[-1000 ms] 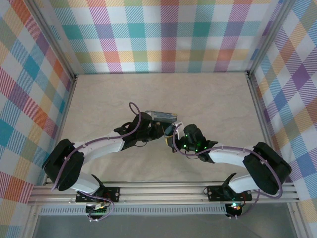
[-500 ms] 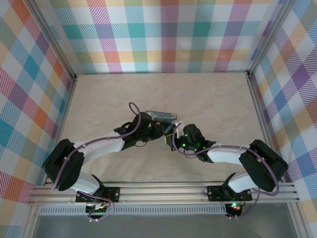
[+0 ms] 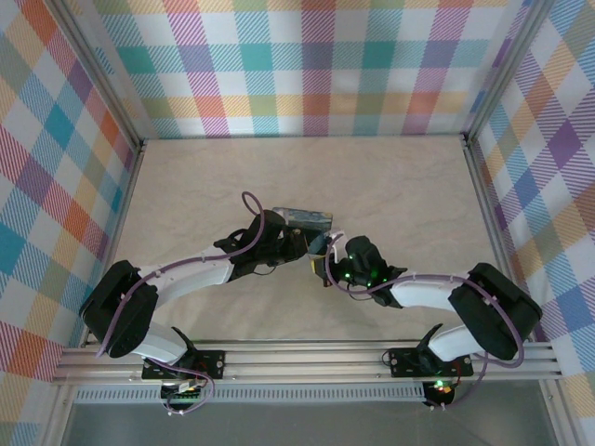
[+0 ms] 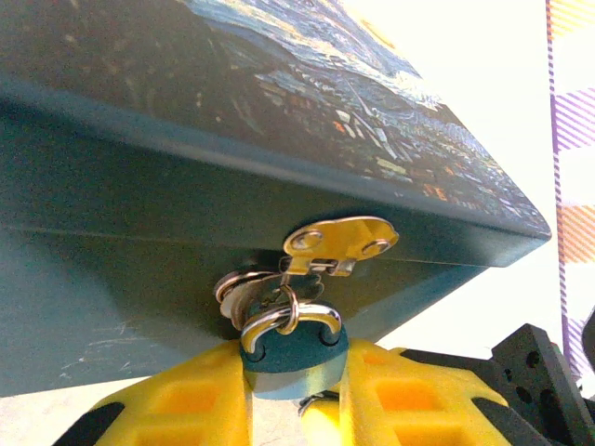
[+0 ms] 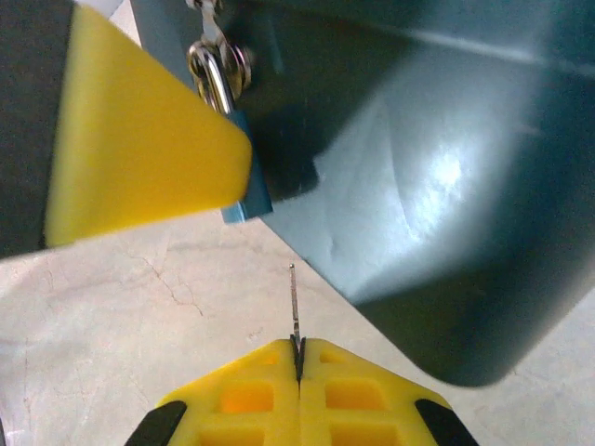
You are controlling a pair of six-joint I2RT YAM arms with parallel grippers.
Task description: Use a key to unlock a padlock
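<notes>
left gripper (image 4: 296, 376) clamped on padlock (image 4: 293, 358), which hangs from tin (image 4: 139, 186) hasp (image 4: 339, 243). right gripper (image 5: 298, 358) pinching key (image 5: 294, 297), blade toward 12 o'clock; padlock at 11 o'clock of tip, apart. right arm crept in slightly over last second, so insertion looks near.

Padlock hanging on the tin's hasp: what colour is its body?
The small silvery-shackled padlock has a blue body, clearest in the left wrist view.
</notes>
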